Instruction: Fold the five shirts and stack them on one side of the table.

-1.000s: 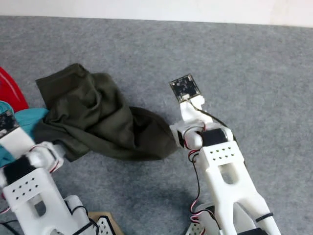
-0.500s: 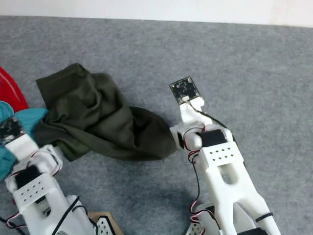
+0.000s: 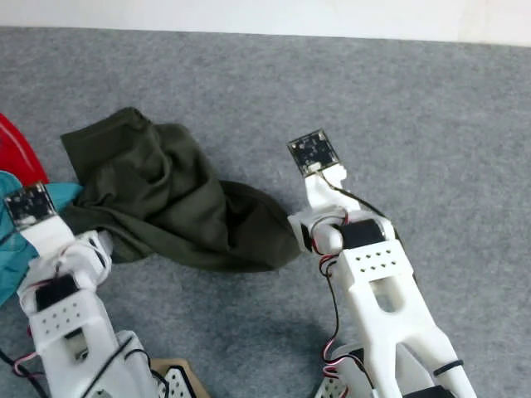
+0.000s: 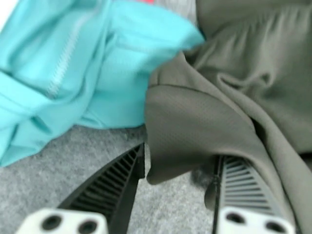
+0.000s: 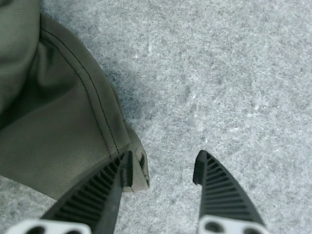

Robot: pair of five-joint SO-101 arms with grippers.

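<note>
Both gaping wide, the left tool (image 4: pixel 178 156) straddles the near-left edge of the crumpled olive shirt (image 3: pixel 174 199), left of centre on the worktop (image 3: pixel 415 108), the right tool (image 5: pixel 163 163) its right corner; pinching both to spread it looks next.

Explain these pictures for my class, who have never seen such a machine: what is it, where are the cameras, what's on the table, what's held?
Two robot arms sit at a grey table. One picture looks down from above; the other two come from a camera on each arm's wrist. On the table lie a crumpled dark green shirt, a turquoise shirt and something red. The left gripper is open around a fold of the green shirt; the right gripper is open at its corner. Nothing is gripped.
</note>
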